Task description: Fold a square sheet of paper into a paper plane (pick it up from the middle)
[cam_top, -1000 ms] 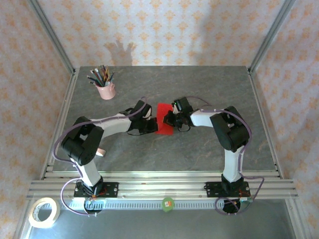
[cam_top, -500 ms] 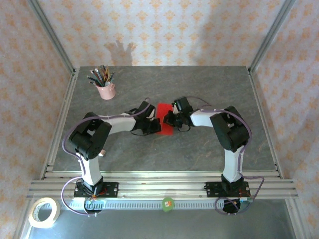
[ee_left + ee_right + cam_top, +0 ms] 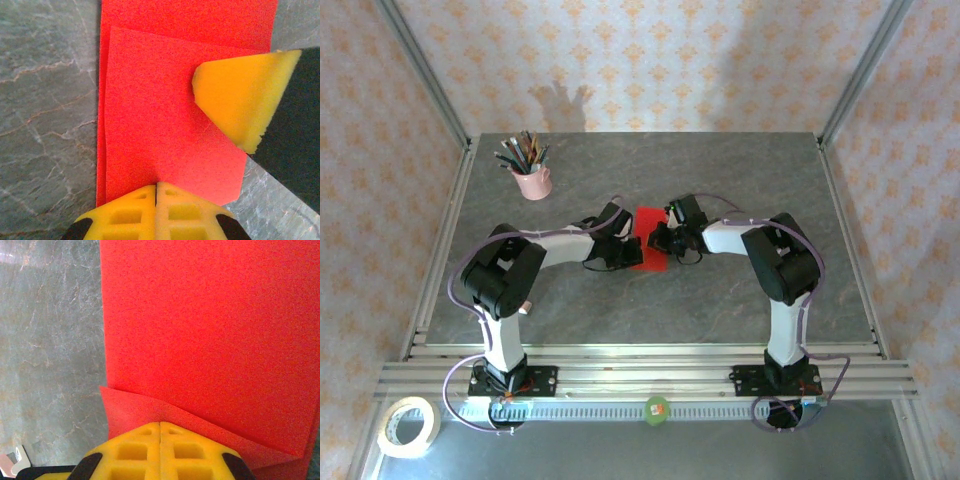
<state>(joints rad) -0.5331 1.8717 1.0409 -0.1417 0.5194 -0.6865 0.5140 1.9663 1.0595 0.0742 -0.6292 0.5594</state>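
Observation:
The red sheet of paper (image 3: 649,232) lies flat mid-table, folded over itself, with a top layer (image 3: 165,115) over a wider bottom one. My left gripper (image 3: 628,250) is shut, its closed yellow tips (image 3: 157,186) resting on the near edge of the folded layer. My right gripper (image 3: 660,238) is shut too, its tips (image 3: 160,424) set on a raised flap (image 3: 145,407) of the paper (image 3: 210,325). One yellow finger of the right gripper (image 3: 245,97) rests on the paper's top layer in the left wrist view. Paper most likely sits between the left pair of jaws, and perhaps between the right.
A pink cup of pencils (image 3: 531,181) stands at the back left. A roll of tape (image 3: 408,427) and a small green object (image 3: 656,410) lie off the table's front rail. Aluminium posts (image 3: 425,75) rise at the back corners.
The left arm's elbow has swung in and its gripper has slid slightly right onto the paper. The right gripper and the paper have held still.

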